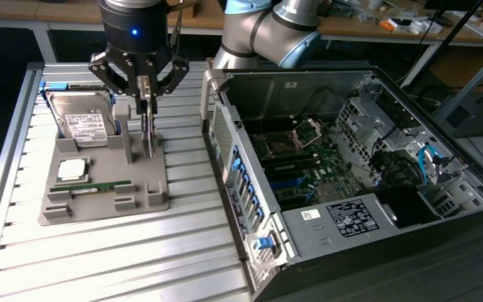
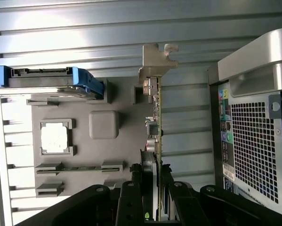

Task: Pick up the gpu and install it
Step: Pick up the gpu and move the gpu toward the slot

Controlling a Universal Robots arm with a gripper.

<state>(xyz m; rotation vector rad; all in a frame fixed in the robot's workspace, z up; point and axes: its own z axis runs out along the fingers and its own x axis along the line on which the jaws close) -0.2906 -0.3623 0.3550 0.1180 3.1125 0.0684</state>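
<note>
The gpu (image 1: 148,135) is a thin dark card standing on edge at the exterior view's right side of the grey parts holder (image 1: 99,204). My gripper (image 1: 146,104) hangs straight above it, its fingers shut on the card's upper edge. Whether the card's lower edge still rests in the holder I cannot tell. In the wrist view the gpu (image 2: 156,127) runs edge-on away from my gripper (image 2: 157,188), and its silver end bracket (image 2: 155,61) is at the far end. The open computer case (image 1: 224,126) lies to the exterior view's right, with its motherboard (image 1: 300,163) exposed.
The holder (image 2: 117,99) also carries a silver hard drive (image 1: 86,116) in a blue frame, a square processor chip (image 1: 72,168) and a green memory stick (image 1: 90,187). All of it stands on a slatted metal table (image 1: 99,264). The case's perforated rear panel (image 2: 253,136) lies across a gap of bare table from the card.
</note>
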